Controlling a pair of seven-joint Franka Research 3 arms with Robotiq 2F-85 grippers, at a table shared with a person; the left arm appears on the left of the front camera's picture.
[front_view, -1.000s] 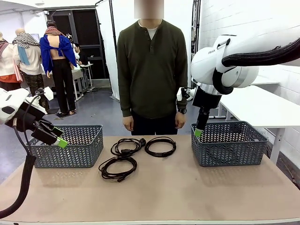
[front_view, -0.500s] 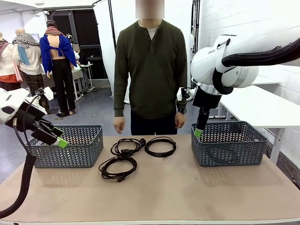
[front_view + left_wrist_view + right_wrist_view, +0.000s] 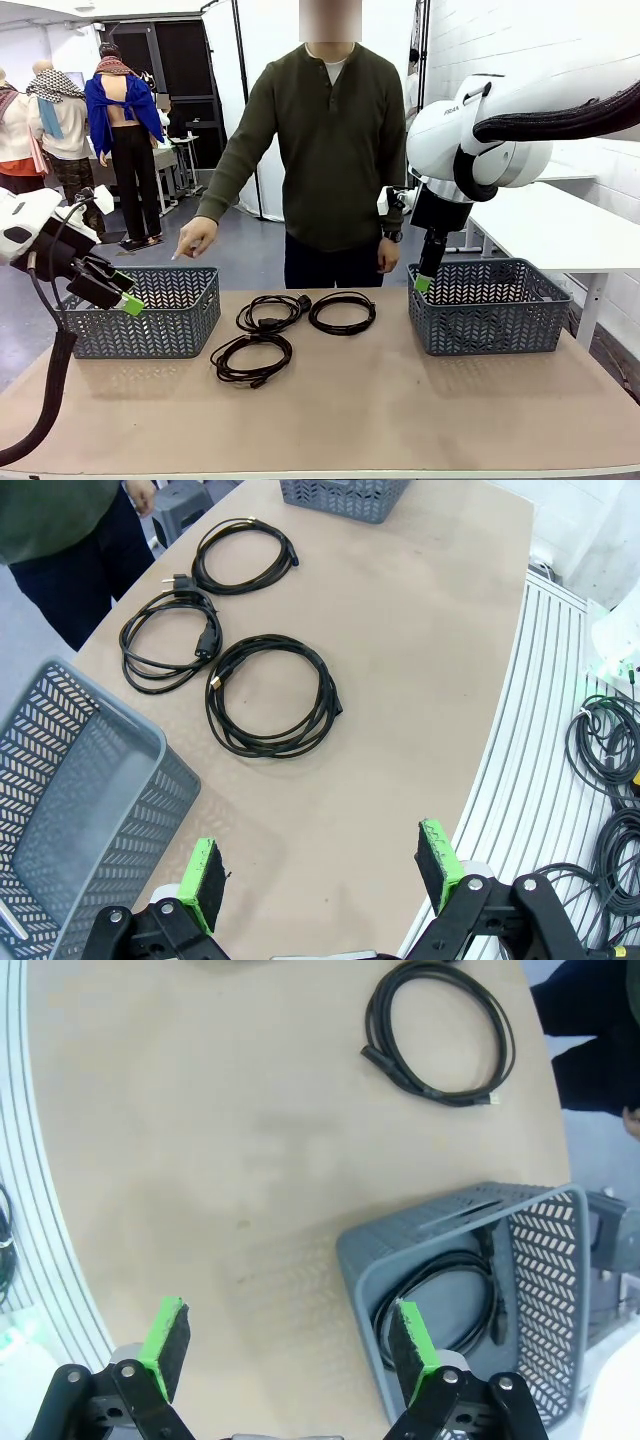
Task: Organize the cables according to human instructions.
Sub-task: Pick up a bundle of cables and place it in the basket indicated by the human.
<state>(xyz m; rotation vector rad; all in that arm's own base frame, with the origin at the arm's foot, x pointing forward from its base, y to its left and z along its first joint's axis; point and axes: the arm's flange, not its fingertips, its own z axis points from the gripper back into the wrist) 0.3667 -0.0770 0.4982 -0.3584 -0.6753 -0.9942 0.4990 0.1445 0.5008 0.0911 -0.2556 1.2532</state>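
From my station I see 3 coiled cables lying loose on the table [image 3: 400, 410] between the 2 baskets. The front cable [image 3: 251, 359] lies nearest the robot's side, the back-left cable [image 3: 272, 313] lies just behind it, and the back-right cable [image 3: 342, 312] sits just beside that one; I cannot tell whether those 2 touch. The fourth cable [image 3: 440, 1305] lies coiled inside the right basket [image 3: 487, 305], which my right wrist camera looks down into. The person stands at the far side of the table with the pointing hand [image 3: 195, 238] stretched out above the left basket [image 3: 150, 310], 1 finger aimed down toward it, while the other hand [image 3: 385, 255] hangs at the person's side. My left gripper [image 3: 127, 292] hovers off the table at the outer end of the left basket. Its jaws are wide apart with nothing between them, and its wrist camera shows bare table between the green pads, with the front cable farther along. My right gripper [image 3: 424, 282] hangs pointing down at the inner rim of the right basket. Its wrist camera shows the jaws spread wide and empty, 1 pad over the table and 1 over the basket's edge.
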